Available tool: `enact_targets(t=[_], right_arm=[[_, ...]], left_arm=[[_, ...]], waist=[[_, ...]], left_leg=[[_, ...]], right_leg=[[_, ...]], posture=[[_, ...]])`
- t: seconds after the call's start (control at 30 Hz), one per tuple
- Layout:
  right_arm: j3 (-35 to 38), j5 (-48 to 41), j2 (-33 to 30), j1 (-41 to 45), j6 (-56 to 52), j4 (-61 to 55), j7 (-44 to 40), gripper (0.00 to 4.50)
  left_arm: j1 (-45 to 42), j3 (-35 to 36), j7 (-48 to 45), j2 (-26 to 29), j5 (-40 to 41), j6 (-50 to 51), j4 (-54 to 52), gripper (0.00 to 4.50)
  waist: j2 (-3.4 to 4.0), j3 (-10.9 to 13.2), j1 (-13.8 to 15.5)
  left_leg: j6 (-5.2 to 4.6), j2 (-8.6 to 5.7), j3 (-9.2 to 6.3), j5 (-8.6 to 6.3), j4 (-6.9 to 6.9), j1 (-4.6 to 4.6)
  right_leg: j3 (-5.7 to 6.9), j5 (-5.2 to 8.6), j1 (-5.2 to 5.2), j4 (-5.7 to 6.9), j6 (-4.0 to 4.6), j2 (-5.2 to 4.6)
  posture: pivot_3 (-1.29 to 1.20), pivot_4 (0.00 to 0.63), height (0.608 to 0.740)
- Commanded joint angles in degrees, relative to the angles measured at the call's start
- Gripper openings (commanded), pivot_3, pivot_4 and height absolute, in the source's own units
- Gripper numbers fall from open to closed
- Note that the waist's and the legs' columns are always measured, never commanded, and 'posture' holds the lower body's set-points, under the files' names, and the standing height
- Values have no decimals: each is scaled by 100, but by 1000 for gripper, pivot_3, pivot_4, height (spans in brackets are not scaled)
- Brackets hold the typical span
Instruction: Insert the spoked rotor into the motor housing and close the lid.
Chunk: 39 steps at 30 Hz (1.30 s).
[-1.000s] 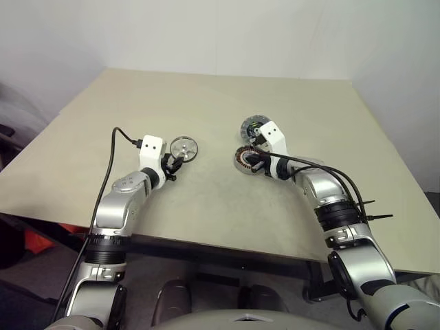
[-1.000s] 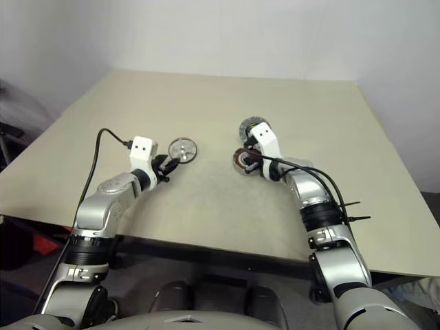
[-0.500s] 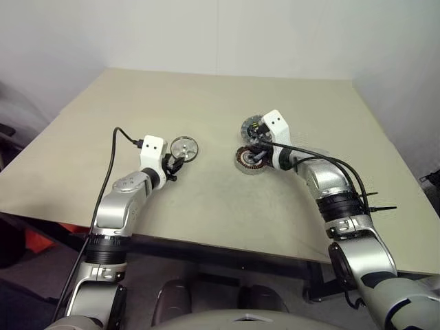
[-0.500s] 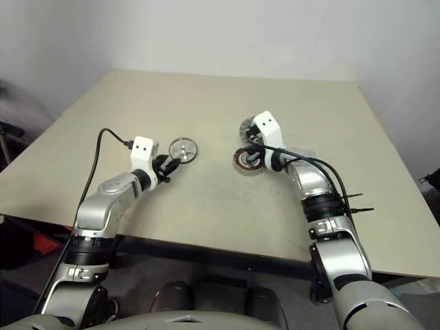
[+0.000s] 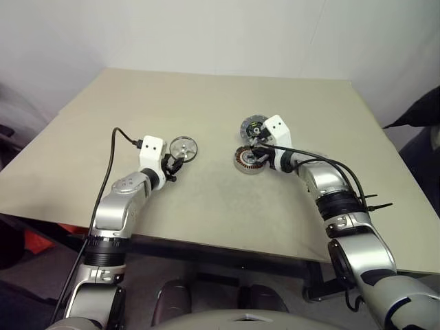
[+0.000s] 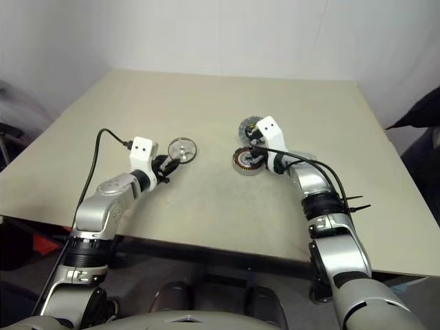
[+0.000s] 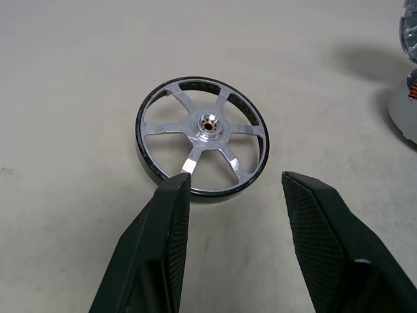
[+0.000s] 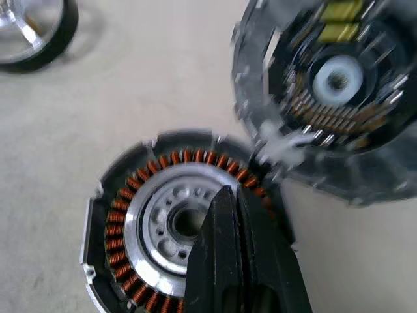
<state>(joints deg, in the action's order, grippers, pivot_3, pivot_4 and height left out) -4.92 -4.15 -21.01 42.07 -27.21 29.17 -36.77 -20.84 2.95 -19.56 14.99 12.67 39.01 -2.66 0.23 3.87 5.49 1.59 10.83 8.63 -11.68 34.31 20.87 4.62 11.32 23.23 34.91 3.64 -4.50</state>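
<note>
Rotor [image 7: 202,136], spoked and shiny silver with a dark rim, lies flat on the table [image 5: 206,96], left of the motor housing [image 8: 176,225] with its copper windings; the lid [image 8: 339,98] sits just beside the housing; my left gripper [image 7: 234,195] stands parted and empty before the rotor; my right gripper [image 8: 236,215] is pressed closed, empty, over the housing.
</note>
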Motion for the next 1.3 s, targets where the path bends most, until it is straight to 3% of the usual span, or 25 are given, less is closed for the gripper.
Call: enact_targets(t=[0.03,0.43,0.6,1.0,1.3], right_arm=[[197,-161,-84,268,-90,-521,-57,37],[-70,150,219,-143,97,337,236,37],[81,13,158,84,54,136,192,37],[124,-154,45,209,-280,-615,42,37],[-101,128,323,-187,-38,215,309,37]], left_arm=[[-68,28,2,25,47,-40,-176,2375],[-57,61,15,61,52,-1,-245,2375],[-43,73,33,63,54,-1,-256,2375],[-72,39,29,37,43,-28,-206,2375],[-58,59,36,60,43,-9,-252,2375]], waist=[[0,0,0],[-2,-4,-5],[-2,-4,-3],[-2,-4,-1],[-4,-6,-13]], left_leg=[[0,0,0,0,0,0],[0,-1,1,0,0,1],[0,0,0,0,0,-37],[2,3,0,1,0,-30],[4,3,-2,1,-1,-36]], right_leg=[[0,0,0,0,0,0],[-1,0,-2,0,0,0],[0,-1,-20,2,1,0],[0,-2,-13,-1,3,3],[-6,-2,-33,1,3,3]], posture=[[0,0,740],[0,0,740],[0,0,740],[0,0,740],[0,0,740]])
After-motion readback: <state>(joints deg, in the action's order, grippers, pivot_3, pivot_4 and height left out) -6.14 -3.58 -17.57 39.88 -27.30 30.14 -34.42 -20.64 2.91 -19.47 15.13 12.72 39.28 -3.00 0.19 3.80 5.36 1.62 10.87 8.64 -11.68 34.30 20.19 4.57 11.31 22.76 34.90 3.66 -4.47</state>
